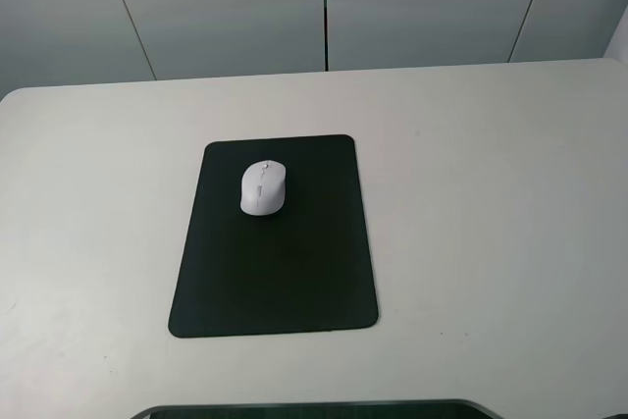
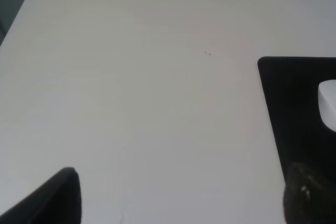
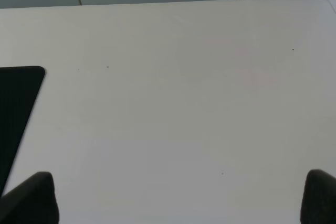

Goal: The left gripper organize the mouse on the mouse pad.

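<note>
A small white mouse (image 1: 262, 187) with a grey scroll wheel lies on the far half of the black mouse pad (image 1: 275, 262), which sits on the white table. The left wrist view catches the pad's corner (image 2: 294, 108) and a sliver of the mouse (image 2: 328, 103) at the frame's edge. My left gripper (image 2: 184, 195) is open, its two dark fingertips (image 2: 58, 195) wide apart over bare table beside the pad, holding nothing. My right gripper (image 3: 178, 198) is open too, over bare table on the pad's other side, with one pad corner (image 3: 18, 93) showing. Neither gripper appears in the exterior view.
The white table (image 1: 491, 193) reaches back to a grey panelled wall (image 1: 324, 7). A dark curved edge (image 1: 314, 409) runs along the near side of the exterior view.
</note>
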Controlling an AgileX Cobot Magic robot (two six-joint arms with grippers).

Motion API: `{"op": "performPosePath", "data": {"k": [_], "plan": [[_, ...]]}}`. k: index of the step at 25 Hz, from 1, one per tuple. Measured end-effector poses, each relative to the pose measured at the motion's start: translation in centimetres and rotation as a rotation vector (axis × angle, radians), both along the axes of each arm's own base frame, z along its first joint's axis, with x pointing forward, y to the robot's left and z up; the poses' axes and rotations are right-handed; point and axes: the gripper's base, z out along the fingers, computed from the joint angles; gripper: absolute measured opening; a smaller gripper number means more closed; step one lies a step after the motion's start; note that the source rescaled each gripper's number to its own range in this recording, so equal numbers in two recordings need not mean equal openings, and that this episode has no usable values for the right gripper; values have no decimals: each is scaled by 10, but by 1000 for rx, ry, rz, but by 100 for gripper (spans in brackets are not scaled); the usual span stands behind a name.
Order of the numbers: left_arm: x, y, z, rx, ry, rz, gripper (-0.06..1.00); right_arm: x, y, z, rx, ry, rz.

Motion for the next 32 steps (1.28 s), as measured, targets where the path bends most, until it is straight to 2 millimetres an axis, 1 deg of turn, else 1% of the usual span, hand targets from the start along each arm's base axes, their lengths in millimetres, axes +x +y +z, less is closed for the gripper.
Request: {"op": "performPosePath", "data": {"k": [32], "plan": [[0,0,0,0,0,0,100,0,0,0,0,2,0]]}}
